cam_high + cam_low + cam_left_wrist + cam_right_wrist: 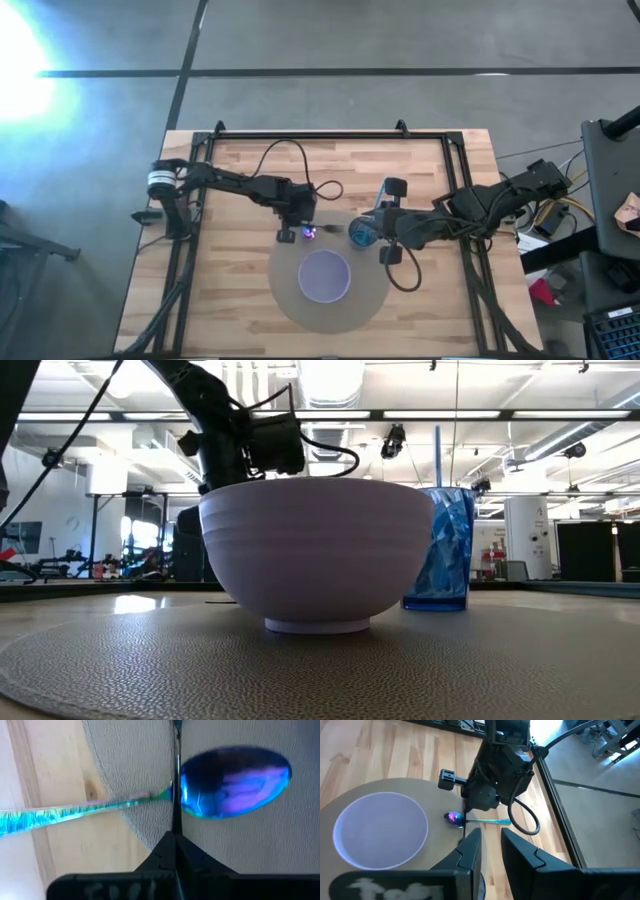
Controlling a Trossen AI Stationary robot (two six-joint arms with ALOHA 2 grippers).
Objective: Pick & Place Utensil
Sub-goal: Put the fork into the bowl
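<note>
Wooden surface is carrying a round grey mat with a lavender bowl at centre. Iridescent spoon is lying across the mat's 12 o'clock edge. Left pincer is sitting fully closed on a dark fork across its neck. Right pincer, slightly parted, is holding nothing by the blue cup.

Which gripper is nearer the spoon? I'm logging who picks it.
Left. The left gripper is shut on a dark fork at the spoon's neck; the right gripper hangs apart, toward the handle side.

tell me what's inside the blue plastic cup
A thin blue straw stands up out of the translucent blue plastic cup. Any liquid or other contents cannot be made out through its patterned wall.
</note>
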